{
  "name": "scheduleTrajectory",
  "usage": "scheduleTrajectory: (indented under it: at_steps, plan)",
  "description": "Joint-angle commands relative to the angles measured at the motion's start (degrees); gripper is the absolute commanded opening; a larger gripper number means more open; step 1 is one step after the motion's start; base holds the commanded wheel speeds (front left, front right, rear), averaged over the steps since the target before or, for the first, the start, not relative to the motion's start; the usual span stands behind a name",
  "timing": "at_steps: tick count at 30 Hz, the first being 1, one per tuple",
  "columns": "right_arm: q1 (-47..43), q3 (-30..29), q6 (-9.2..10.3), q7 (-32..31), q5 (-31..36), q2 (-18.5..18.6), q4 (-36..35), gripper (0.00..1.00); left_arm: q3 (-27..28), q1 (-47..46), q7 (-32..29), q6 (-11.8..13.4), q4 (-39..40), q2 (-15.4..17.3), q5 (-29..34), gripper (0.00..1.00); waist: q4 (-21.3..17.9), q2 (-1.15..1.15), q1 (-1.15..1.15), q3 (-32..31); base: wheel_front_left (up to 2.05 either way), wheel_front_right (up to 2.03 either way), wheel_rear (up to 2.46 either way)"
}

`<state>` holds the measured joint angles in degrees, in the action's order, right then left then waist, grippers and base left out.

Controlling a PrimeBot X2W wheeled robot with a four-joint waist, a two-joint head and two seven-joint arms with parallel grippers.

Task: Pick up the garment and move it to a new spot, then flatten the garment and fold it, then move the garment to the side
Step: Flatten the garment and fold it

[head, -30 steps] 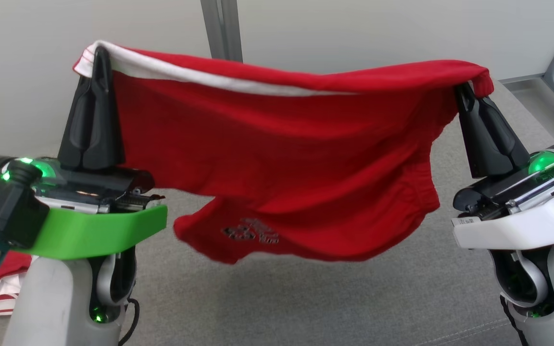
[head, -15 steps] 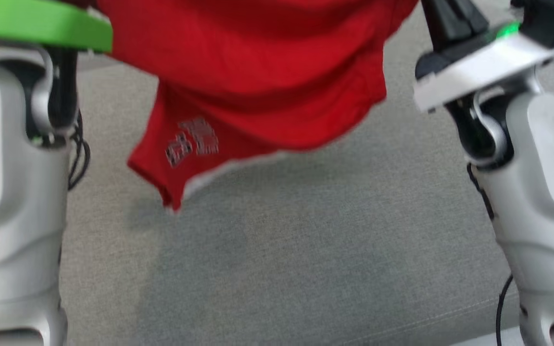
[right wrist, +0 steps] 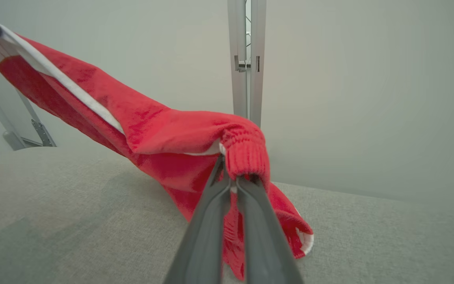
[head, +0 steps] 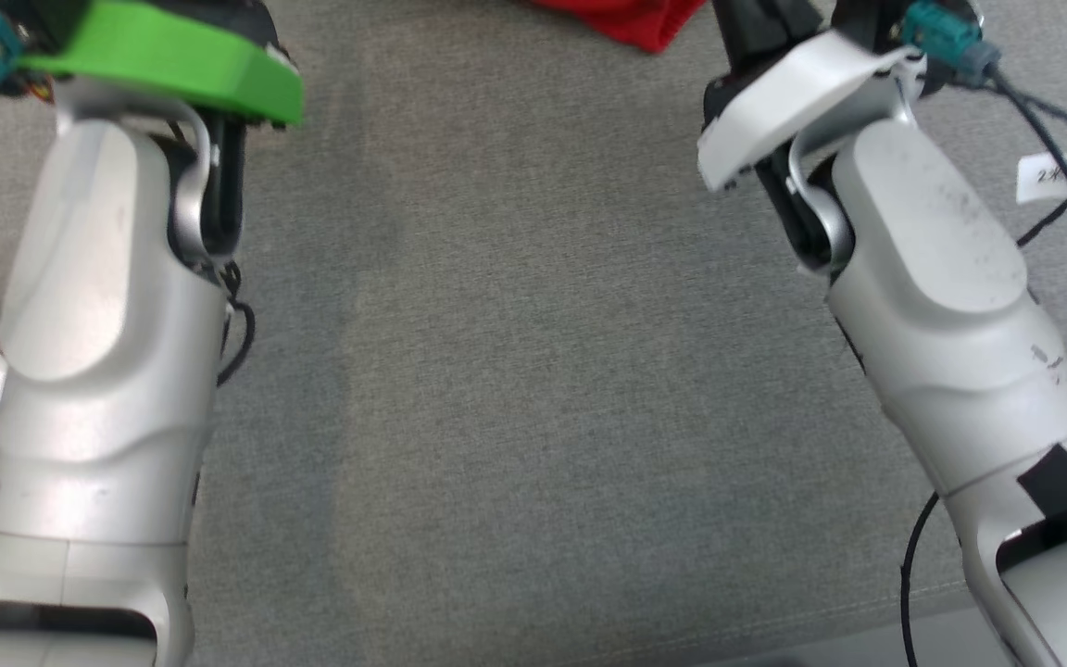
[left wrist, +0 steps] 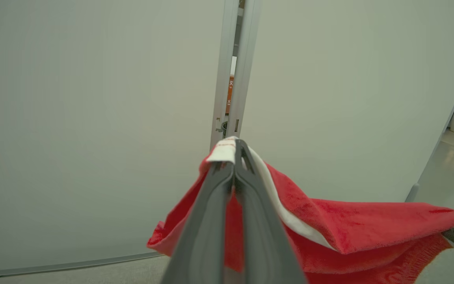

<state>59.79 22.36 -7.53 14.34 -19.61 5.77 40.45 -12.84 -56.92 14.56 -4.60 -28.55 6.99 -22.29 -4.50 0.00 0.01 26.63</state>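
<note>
Over grey surface (head: 533,389), by wall (left wrist: 73,118): L tool (left wrist: 235,154), R tool (right wrist: 231,175) both tight on garment (right wrist: 152,132).

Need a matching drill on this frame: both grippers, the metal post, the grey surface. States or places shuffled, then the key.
Things:
1. left gripper
2. right gripper
3. metal post
4. grey surface

States or places:
A. flat, below the hanging garment
B. shut on the garment's ribbed red cuff
C. upright in the background
D. shut on the garment's white-edged corner

Pairs: 1-D, 2-B, 3-C, 4-A
</note>
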Motion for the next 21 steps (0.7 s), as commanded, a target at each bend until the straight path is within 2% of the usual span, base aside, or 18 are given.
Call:
scheduleTrajectory:
  at_steps: [1, 4, 13, 17, 21]
  plan:
    - [-1.83, 0.66, 0.08, 0.66, -0.89, 0.54, 0.28, 0.00, 0.39, 1.89, 0.50, -0.50, 0.78, -0.14, -0.78, 0.00, 2.42, 0.00, -0.01, 1.63, 0.00, 0.00, 0.00]
    - [-5.71, 1.29, 0.08, 0.89, -2.59, 1.49, -2.01, 0.00, 1.54, 7.20, 0.66, -1.28, 4.25, -0.26, -1.39, 0.00, 2.45, 0.00, -0.01, 0.52, 0.00, 0.00, 0.00]
    - [-25.51, -2.63, 0.07, 0.87, -4.88, 3.43, -20.59, 0.00, 4.49, 27.21, 0.65, -2.34, 24.15, -0.92, -1.32, 0.00, 2.37, 0.00, -0.01, -6.52, 0.00, 0.00, 0.00]
    - [-34.60, -3.98, 0.07, 0.88, -5.00, 3.80, -27.45, 0.00, 4.24, 36.74, 0.64, -2.18, 32.05, -1.33, -0.97, 0.00, 2.48, 0.00, -0.01, -11.07, 0.00, 0.00, 0.00]
    - [-43.32, -5.09, 0.07, 0.87, -6.55, 4.47, -33.74, 0.00, 3.50, 45.61, -0.11, -0.88, 39.40, -1.28, -1.34, 0.00, 2.37, 0.00, -0.01, -15.55, 0.00, 0.00, 0.00]
